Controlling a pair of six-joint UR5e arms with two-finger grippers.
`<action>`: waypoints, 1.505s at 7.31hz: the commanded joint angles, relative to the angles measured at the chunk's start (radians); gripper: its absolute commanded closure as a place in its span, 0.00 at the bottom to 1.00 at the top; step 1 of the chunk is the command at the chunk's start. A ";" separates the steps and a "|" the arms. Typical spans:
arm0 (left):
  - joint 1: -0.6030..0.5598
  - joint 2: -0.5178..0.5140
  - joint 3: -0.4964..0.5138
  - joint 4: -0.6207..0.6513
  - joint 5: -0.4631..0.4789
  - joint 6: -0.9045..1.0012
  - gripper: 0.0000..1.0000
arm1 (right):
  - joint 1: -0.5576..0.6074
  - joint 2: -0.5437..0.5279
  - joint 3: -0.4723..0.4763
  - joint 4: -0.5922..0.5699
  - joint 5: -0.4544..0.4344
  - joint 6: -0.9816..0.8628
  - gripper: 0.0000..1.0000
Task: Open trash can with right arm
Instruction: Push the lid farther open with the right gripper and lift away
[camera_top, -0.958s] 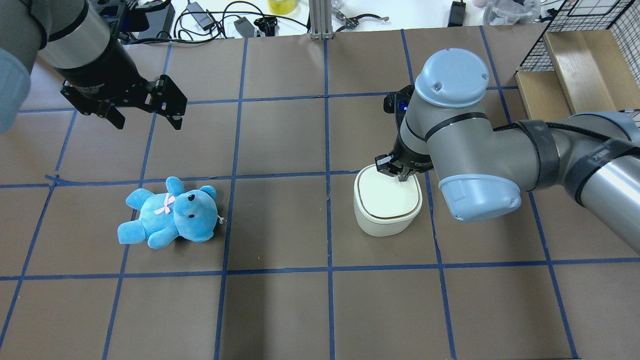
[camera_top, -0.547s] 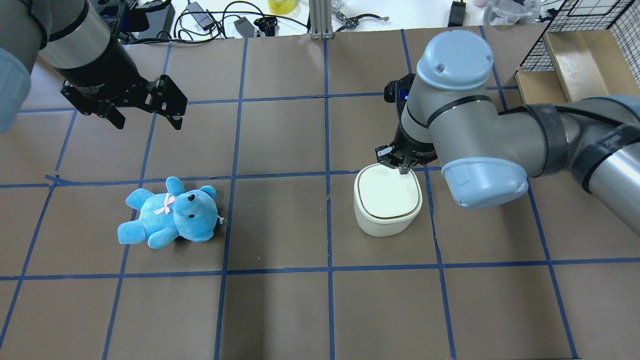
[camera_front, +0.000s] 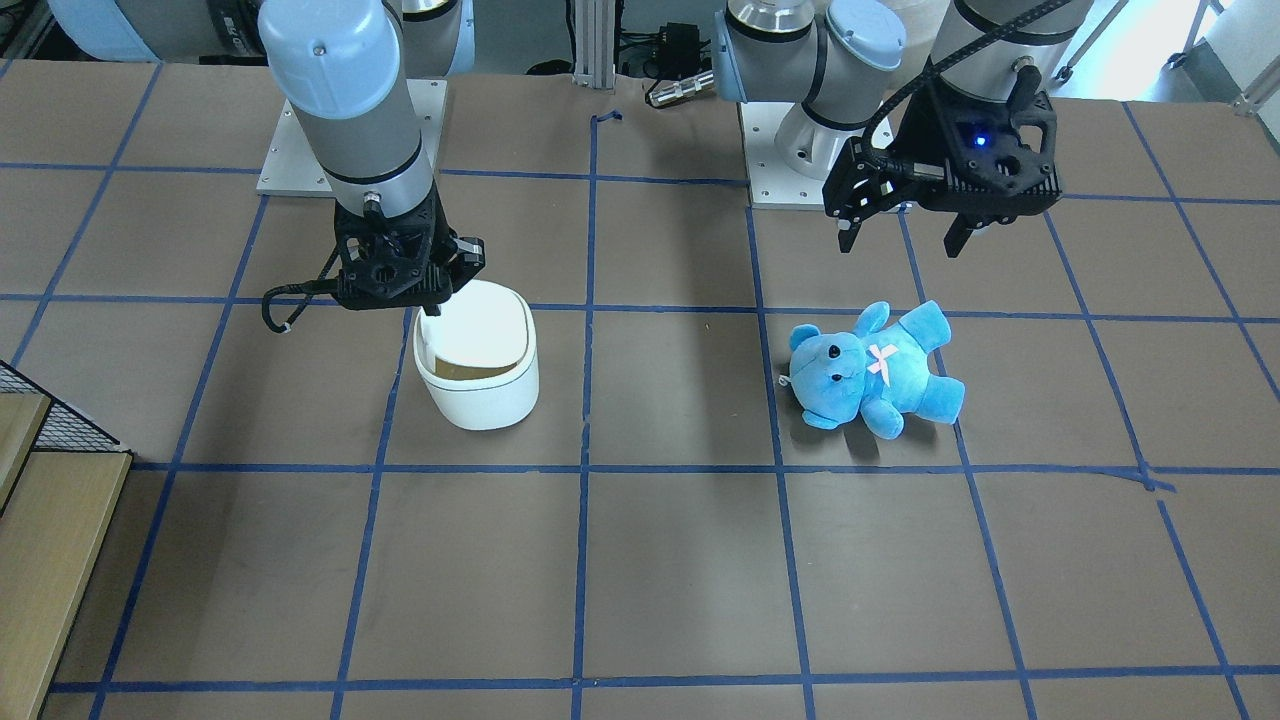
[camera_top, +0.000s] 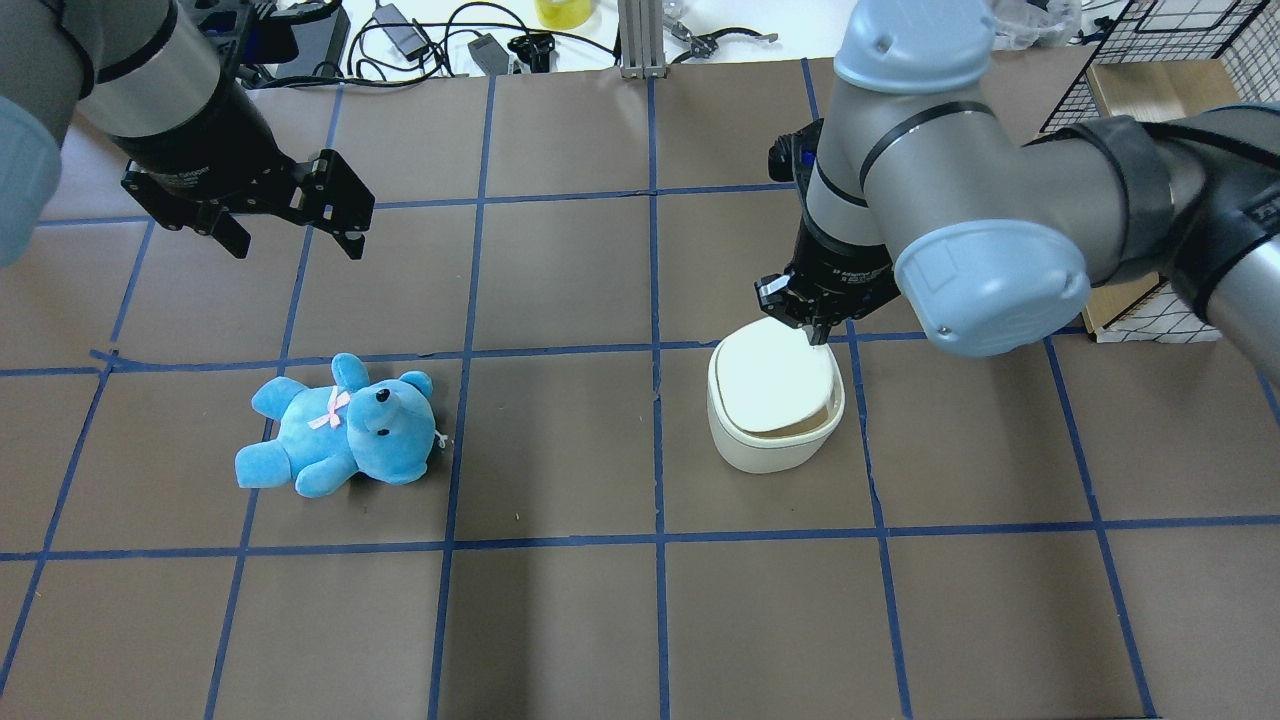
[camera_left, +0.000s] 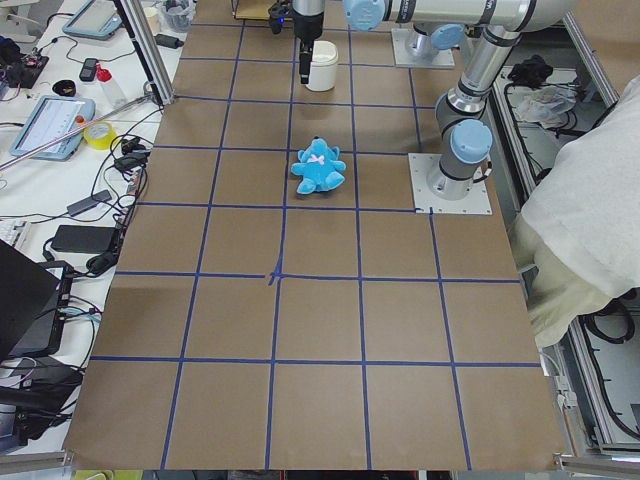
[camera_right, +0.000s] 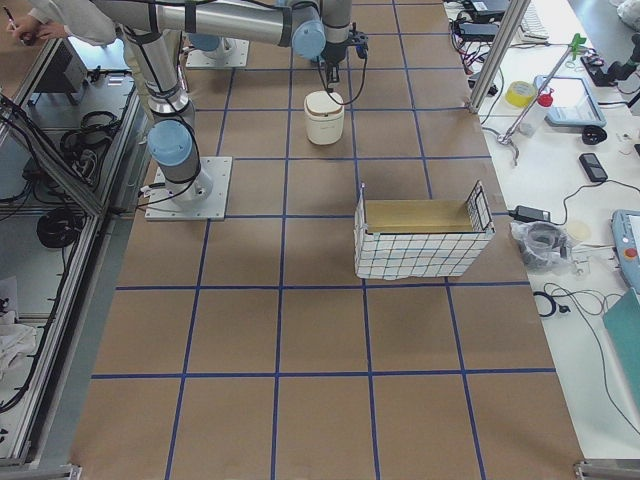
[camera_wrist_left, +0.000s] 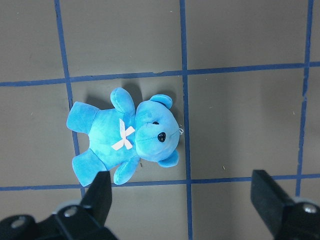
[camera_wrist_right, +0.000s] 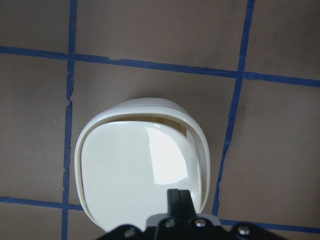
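The white trash can (camera_top: 765, 450) stands on the table right of centre. Its flat lid (camera_top: 772, 385) is tilted up off the rim, and a gap with the tan inside (camera_front: 470, 370) shows under its edge. My right gripper (camera_top: 812, 328) is shut, fingers together, pointing down at the lid's far right edge. The wrist view shows its fingers (camera_wrist_right: 179, 200) over the lid (camera_wrist_right: 135, 170). My left gripper (camera_top: 290, 228) is open and empty, hovering beyond a blue teddy (camera_top: 340, 425).
A wire basket with a wooden box (camera_top: 1150, 100) stands at the far right of the table. Cables and small items (camera_top: 450, 40) lie past the far edge. The teddy also shows below my left gripper in the left wrist view (camera_wrist_left: 125, 137).
My right arm has risen. The lid, flat and closed before, has tipped up and now shows a tan gap. The left arm has not moved.
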 joint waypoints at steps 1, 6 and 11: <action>0.000 0.000 0.000 0.000 0.000 0.000 0.00 | -0.001 0.004 0.087 -0.125 0.002 -0.003 1.00; 0.000 0.000 0.000 0.000 0.000 0.000 0.00 | -0.007 -0.014 -0.087 0.046 -0.006 -0.010 1.00; 0.000 0.000 0.000 0.000 0.000 0.000 0.00 | -0.024 -0.005 -0.338 0.211 -0.052 -0.058 0.62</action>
